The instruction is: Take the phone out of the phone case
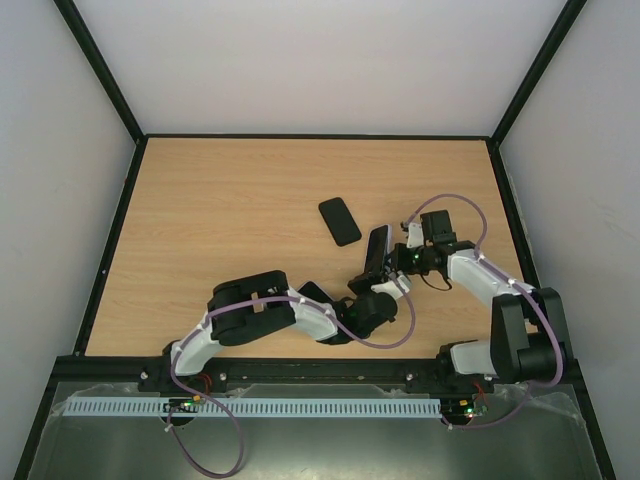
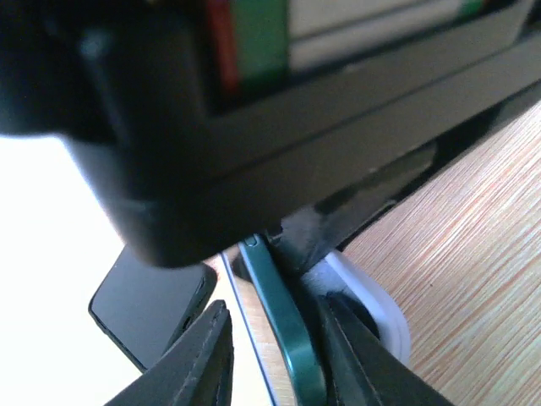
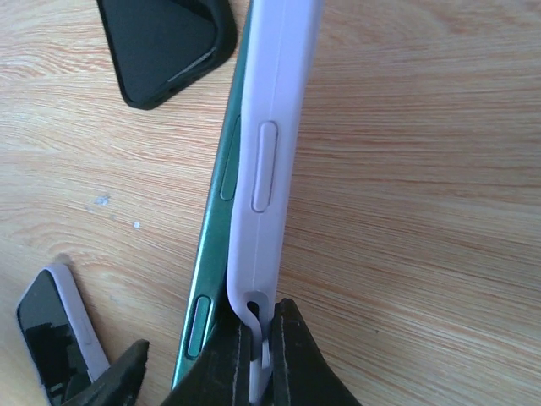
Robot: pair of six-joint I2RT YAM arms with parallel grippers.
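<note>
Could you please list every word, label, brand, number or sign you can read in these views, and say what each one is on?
There is no readable text in any view.
The phone case, the phone edge and the black item beside them show no print.
The red and green stripes at the top of the left wrist view are too blurred to tell whether they carry any text.

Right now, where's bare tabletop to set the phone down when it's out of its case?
Bare wood: the broad left side of the table, from the black case to its left edge, and the strip along its far edge. Crowded: centre-right, where the left gripper and right gripper meet at the upright phone in its lilac case.
</note>
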